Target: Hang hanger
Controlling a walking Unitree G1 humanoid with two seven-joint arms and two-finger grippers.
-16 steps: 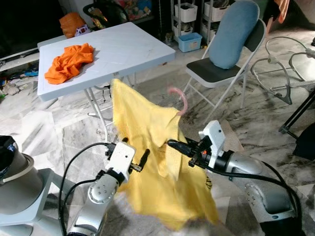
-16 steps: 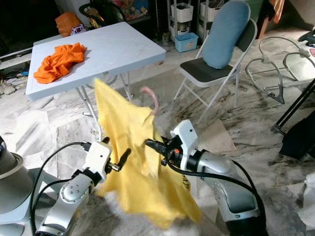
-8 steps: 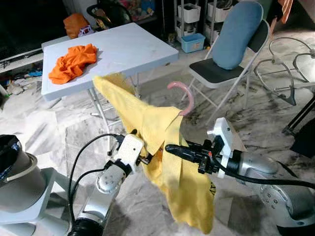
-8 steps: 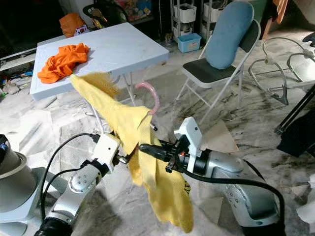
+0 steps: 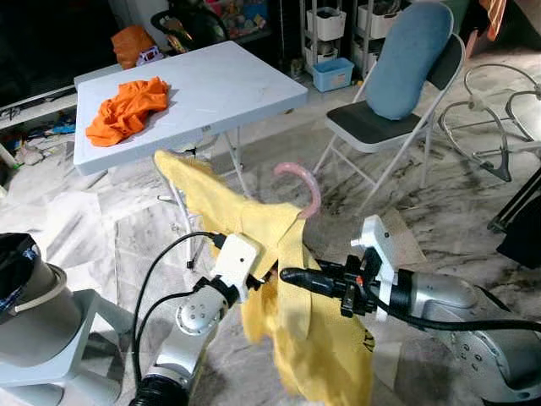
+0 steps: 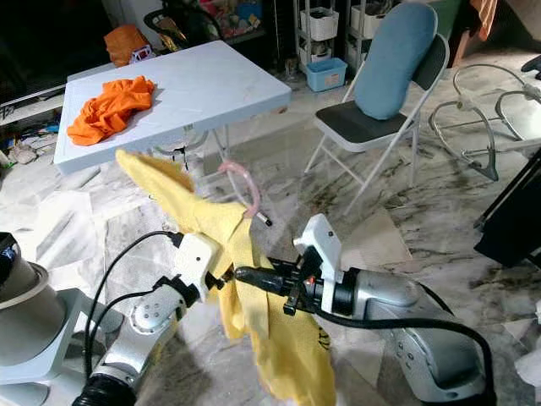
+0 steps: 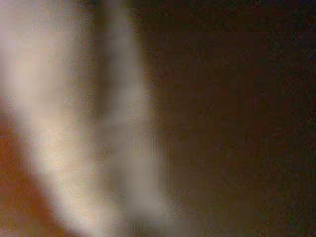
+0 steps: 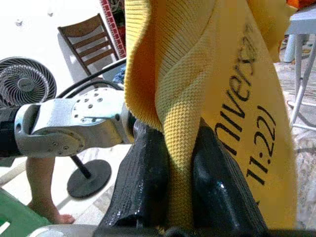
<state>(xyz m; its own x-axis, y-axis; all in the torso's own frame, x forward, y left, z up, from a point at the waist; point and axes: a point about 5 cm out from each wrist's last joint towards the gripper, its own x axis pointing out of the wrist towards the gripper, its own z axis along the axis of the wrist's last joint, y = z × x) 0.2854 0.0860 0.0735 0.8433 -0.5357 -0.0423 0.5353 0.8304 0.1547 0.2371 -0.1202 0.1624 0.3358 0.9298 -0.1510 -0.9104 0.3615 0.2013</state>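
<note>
Right gripper [image 5: 292, 276]: two black fingers [image 8: 143, 177] pinched tight on a fold of the yellow knit shirt [image 5: 296, 338], the cloth squeezed between the pads, black lettering showing on the fabric beside them. Left gripper [image 5: 266, 272]: white wrist housing pressed against the same shirt from the other side, its fingers buried in the cloth, so whether they are spread or pressed together cannot be told; its wrist view is a dark blur. Yellow shirt: draped over a pink hanger [image 5: 303, 182], held in the air between the two grippers, one corner sticking up and away toward the table, the bulk hanging down below the grippers. Pink hanger: only its curved hook seen, rising just above the shirt's neck. White folding table [image 5: 228, 85]: beyond the shirt, well apart from it. Orange garment [image 5: 127, 106]: crumpled on the table's far-left part. Folding chair with blue cushion [image 5: 401, 68]: to the right of the table, standing on the marble-patterned floor [image 5: 439, 211]. Person's bare leg [image 8: 42, 190]: seen past the left arm in the right wrist view, next to a floor fan [image 8: 24, 84].
</note>
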